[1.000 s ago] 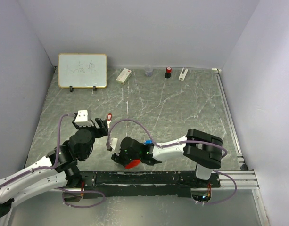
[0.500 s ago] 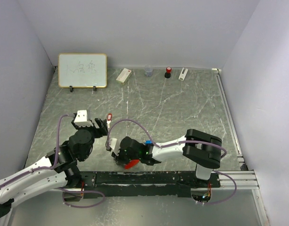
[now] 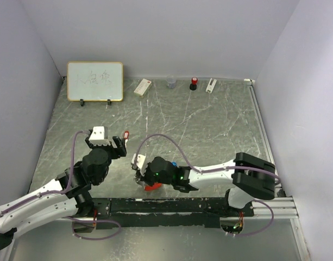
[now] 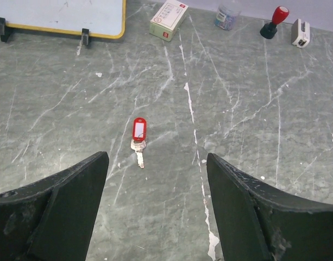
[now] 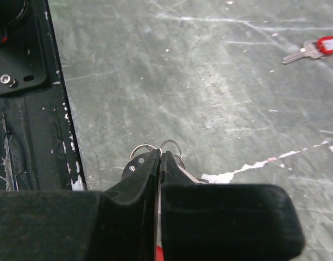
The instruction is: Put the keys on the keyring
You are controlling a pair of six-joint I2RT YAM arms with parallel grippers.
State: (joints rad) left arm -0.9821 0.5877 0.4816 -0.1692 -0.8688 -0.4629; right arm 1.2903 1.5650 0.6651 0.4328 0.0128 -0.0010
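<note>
The red-headed key [image 4: 139, 133] lies flat on the grey table, just ahead of my open left gripper [image 4: 156, 159], whose fingers [image 4: 74, 201] hold nothing. From above, this key [image 3: 126, 134] sits just right of the left gripper [image 3: 109, 142]. My right gripper [image 5: 159, 156] is shut on the keyring [image 5: 170, 145]. Its metal rings stick out past the fingertips and a sliver of red fob shows between the fingers. In the top view the red fob [image 3: 151, 187] pokes out under the right gripper [image 3: 146, 182] near the table's front edge. A blue speck, likely the blue key [image 3: 172, 162], peeks from behind the right arm.
A whiteboard [image 3: 95, 81], a white box [image 3: 142, 87], a small cup [image 3: 171, 82], a red stamp [image 3: 193, 83] and a white holder [image 3: 211, 85] line the back wall. The black base rail [image 5: 25, 109] runs close beside the right gripper.
The right gripper has closed on the keyring, and its arm has shifted with the elbow moving right. The left gripper has edged slightly forward, staying open.
</note>
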